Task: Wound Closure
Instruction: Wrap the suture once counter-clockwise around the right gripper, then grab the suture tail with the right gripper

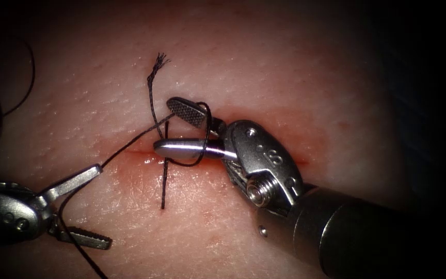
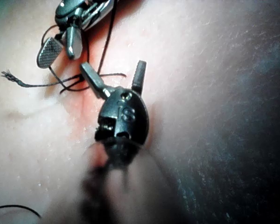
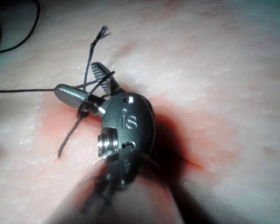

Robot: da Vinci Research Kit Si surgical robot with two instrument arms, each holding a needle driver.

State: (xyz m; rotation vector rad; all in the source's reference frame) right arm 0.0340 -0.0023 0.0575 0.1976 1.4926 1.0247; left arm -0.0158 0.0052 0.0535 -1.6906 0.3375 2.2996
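Two grippers work over one piece of tissue (image 1: pixel 285 62), which takes up your whole field; its cut (image 1: pixel 135 153) runs left to right across the middle, with red fluid (image 1: pixel 145 170) staining the skin along it.

Your right gripper (image 1: pixel 181 129) comes in from the right and sits directly over the cut. Its jaws stand apart, one raised with its ridged face showing and the smooth one lying along the wound line. It is released, gripping nothing, but thread (image 1: pixel 130 139) is wound around the jaws in a loop near their hinge, which I judge is why it hovers so close above the stitch site.

Your left gripper (image 1: pixel 86 204) lies at the lower left, on the near side of the cut. Its jaws are also spread. The thread runs taut from the loop down to the tip of the upper jaw and on past the tool, but with the jaws apart it rests against the metal rather than being clamped.

Two cut ends of thread stand at the stitch: a frayed end (image 1: pixel 158 62) rising above the cut and a short tail (image 1: pixel 164 191) pointing down below it.

No needle can be made out, and no container is present.
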